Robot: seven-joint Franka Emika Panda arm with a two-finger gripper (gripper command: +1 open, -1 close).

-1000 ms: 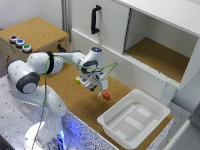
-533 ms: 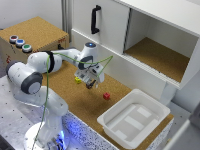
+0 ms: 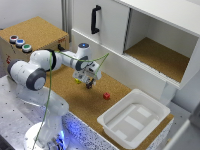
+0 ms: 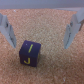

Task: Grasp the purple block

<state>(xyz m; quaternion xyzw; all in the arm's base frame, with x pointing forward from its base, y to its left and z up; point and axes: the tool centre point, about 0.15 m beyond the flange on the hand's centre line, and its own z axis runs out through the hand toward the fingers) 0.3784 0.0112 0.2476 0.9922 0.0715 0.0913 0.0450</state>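
- The grasp is not yet made: my end effector (image 4: 42,30) is spread open, and its two fingers (image 4: 7,31) stand apart on either side, touching nothing.
- The purple block (image 4: 28,54) sits on the cork worktop (image 4: 45,17), between the lines of my fingers but off-centre, nearer one finger than the other. It carries a yellow marking on its face.
- In the exterior view the block is mostly hidden under my end effector (image 3: 89,81); only a small yellow block shows beside it there.
- A small red block (image 3: 106,95) lies apart, toward the exterior view's right, and a white tray (image 3: 134,119) beyond it.
- Left to do, as I judge it: centre over the block, descend until the fingers flank it, then close.
- My arm reaches out low across the worktop, the wrist turned down so the end effector points at the cork, hovering just above the block.
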